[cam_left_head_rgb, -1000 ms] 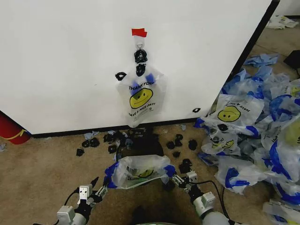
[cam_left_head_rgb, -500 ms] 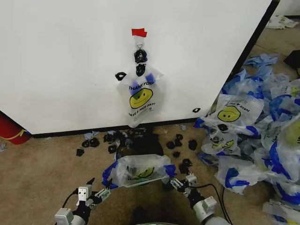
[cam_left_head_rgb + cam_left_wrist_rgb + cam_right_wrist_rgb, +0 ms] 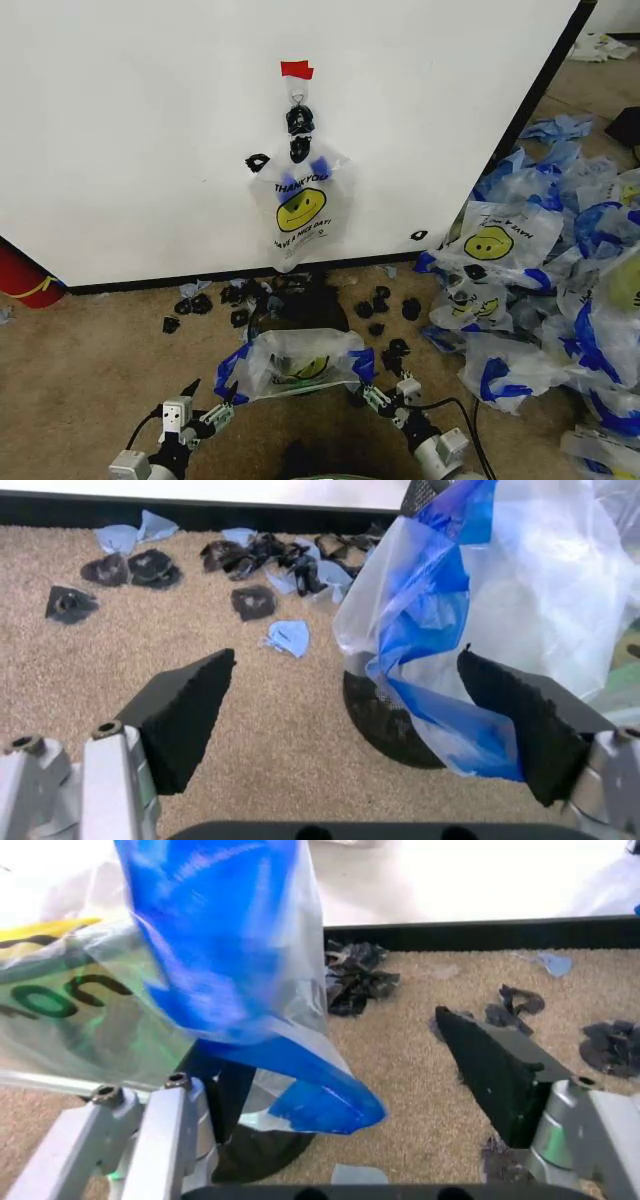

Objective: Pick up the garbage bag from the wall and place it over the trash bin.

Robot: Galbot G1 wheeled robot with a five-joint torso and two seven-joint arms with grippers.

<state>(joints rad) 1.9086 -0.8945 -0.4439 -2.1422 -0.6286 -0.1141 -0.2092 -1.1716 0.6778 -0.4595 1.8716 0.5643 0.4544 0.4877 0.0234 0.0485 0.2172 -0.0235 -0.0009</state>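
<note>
We saw one garbage bag draped over the trash bin, its long axis running nine to three o'clock. Our left gripper and right gripper both stood released, at seven and five o'clock of it.

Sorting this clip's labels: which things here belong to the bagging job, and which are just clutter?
Job:
garbage bag draped over the trash bin
left gripper, open
right gripper, open
wall

Clutter:
hanging bag
bag pile
black scraps
</note>
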